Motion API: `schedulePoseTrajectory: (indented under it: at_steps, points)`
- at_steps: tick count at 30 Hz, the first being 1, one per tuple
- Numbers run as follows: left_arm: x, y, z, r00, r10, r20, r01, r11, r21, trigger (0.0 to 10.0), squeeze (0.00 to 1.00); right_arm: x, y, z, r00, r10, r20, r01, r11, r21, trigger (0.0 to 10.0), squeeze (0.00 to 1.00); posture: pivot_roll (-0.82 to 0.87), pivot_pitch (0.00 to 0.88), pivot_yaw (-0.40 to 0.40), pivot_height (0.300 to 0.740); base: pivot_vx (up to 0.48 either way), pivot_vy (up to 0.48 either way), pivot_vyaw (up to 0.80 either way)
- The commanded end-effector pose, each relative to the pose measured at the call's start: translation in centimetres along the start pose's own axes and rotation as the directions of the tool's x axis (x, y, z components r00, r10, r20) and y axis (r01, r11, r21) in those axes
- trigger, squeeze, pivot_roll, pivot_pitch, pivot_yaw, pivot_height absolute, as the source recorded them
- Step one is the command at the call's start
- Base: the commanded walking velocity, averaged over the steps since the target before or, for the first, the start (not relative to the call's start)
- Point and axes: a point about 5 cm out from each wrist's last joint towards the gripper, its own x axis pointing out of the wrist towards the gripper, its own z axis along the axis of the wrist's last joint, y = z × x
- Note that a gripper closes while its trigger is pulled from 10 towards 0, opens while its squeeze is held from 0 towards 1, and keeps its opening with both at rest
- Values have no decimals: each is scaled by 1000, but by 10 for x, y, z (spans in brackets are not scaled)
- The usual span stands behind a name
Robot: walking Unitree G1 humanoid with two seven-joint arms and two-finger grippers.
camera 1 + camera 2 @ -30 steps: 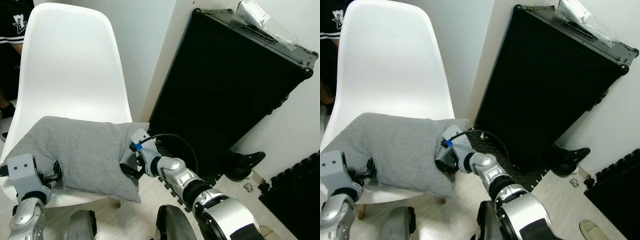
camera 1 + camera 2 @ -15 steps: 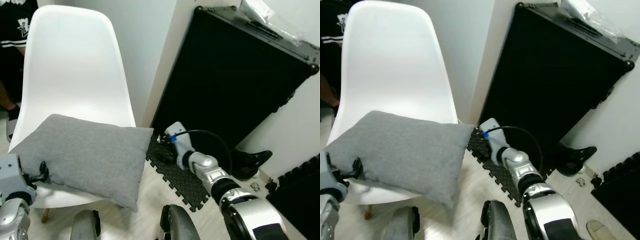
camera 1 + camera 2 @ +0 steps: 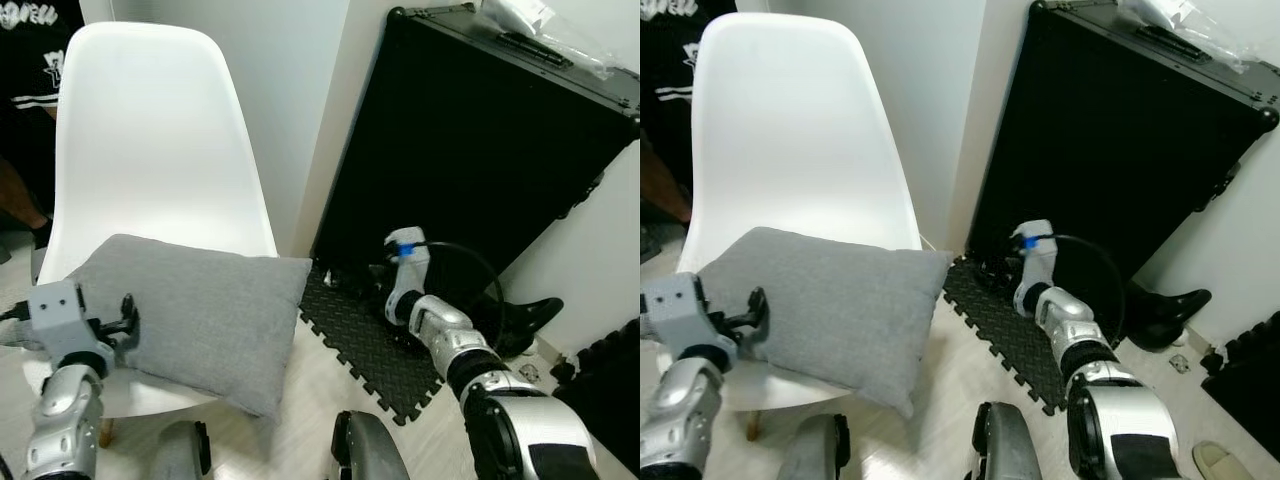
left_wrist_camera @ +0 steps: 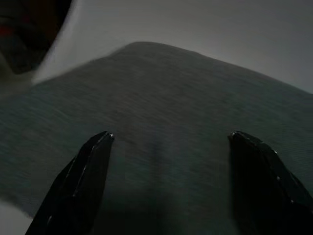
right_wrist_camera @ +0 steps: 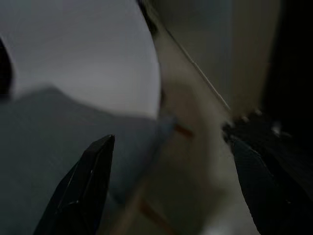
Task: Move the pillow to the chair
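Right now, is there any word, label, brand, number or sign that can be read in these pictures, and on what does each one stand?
White lettering on the person's black shirt, at the top left corner: cut off by the picture's edge and too blurred to read.
Blue tag on the right arm's wrist: no text can be made out.
White plastic chair, grey fabric pillow, large black hard case: no text is seen on them.
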Motion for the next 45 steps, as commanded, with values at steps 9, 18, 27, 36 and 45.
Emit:
schedulePoseTrajectory:
  at_steps: [9,18,27,36,45]
  points:
    - [6,-60,1,993,-118,-6,118,992,52,10000,0,5,15,-14,986,-137,91,153,966,-209,10000,0,104,75,-149,594,0,0,0]
    - [2,-96,-17,979,-197,-57,202,974,106,10000,0,-10,15,-39,992,-114,57,125,955,-269,10000,0,53,38,-108,594,0,0,0]
    - [5,-94,-21,976,-202,-78,210,971,114,10000,0,-28,-4,-50,972,-228,55,234,927,-292,10000,0,7,43,-41,594,0,0,0]
    - [0,-85,-26,983,-167,-79,175,979,105,10000,0,-33,0,-62,976,-216,19,211,927,-309,10000,0,19,55,-63,594,0,0,0]
    - [-5,-82,-26,987,-145,-62,151,983,102,10000,0,-31,2,-64,977,-212,4,206,944,-256,10000,0,39,65,-83,594,0,0,0]
